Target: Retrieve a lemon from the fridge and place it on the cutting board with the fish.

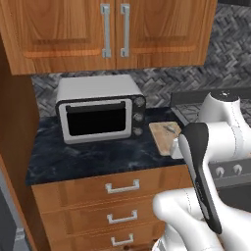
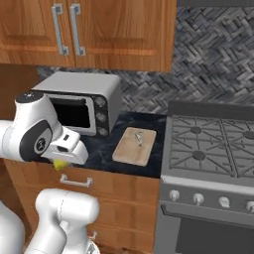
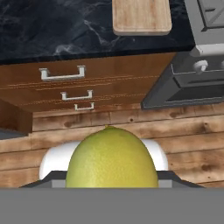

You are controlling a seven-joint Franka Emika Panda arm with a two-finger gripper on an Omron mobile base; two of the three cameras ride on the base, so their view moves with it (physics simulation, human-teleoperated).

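Lemon (image 3: pixel 112 158) clamped in tool (image 2: pixel 60 163), held short of surface (image 1: pixel 93 157). Risk judged: lemon knocked loose against surface edge before cutting board (image 2: pixel 134 146) is reached.

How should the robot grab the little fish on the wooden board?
Grip the fish across its narrow middle, coming straight down from above. It lies flat on the cutting board, long and thin, so the tool should close across its short width.

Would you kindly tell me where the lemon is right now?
The lemon sits in the claw, low in the hand view; in the right base view it hangs before the drawers, left of the cutting board.
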